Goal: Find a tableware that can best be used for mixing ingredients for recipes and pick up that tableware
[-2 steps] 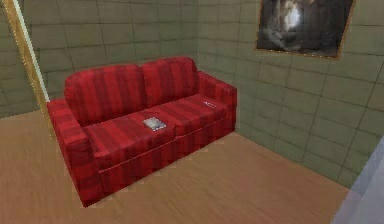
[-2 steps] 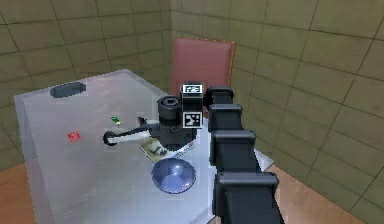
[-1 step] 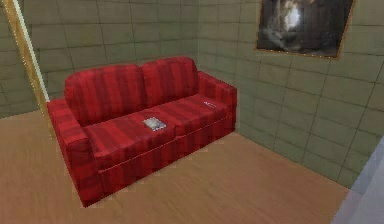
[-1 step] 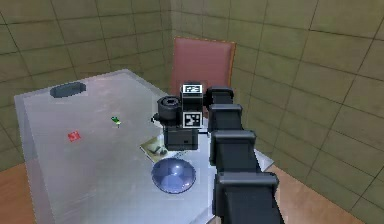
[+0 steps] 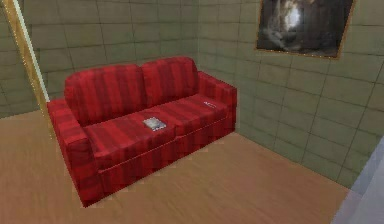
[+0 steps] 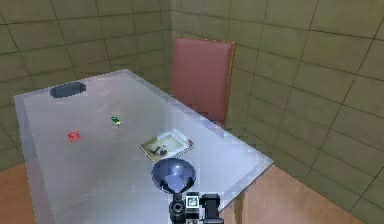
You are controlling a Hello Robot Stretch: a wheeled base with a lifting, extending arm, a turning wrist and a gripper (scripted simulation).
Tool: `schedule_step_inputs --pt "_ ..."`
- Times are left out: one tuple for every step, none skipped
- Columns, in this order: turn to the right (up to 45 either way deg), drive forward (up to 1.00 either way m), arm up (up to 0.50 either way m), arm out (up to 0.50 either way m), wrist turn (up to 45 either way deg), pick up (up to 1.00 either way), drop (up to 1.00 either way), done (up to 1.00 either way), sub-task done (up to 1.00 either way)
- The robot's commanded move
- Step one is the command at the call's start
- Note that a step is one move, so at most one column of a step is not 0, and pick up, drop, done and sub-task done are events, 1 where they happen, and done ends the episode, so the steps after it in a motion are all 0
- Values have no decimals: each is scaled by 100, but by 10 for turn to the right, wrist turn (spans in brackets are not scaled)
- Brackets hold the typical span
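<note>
A blue-grey bowl (image 6: 172, 175) stands on the pale table (image 6: 90, 150) near its front corner in the arm side view. Just below the bowl, at the picture's bottom edge, is my gripper (image 6: 196, 206), with its dark body and a white marked square. The bowl sits on the table right at the gripper's far end, so I cannot tell whether it holds anything. A darker shallow dish (image 6: 68, 90) lies at the table's far left corner. A pale book (image 6: 166, 145) with a dark picture on it lies just behind the bowl.
A small red thing (image 6: 73, 135) and a small green thing (image 6: 117, 120) lie on the table. A red chair (image 6: 202, 70) stands behind it against tiled walls. The forward view has a red striped sofa (image 5: 140, 125) with a small grey item (image 5: 154, 124), a wall picture (image 5: 305, 25) and wooden floor.
</note>
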Motion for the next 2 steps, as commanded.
schedule_step_inputs --pt "0 0 0 0 0 100 0 0 0" --pt "0 0 10 0 0 0 0 0 0"
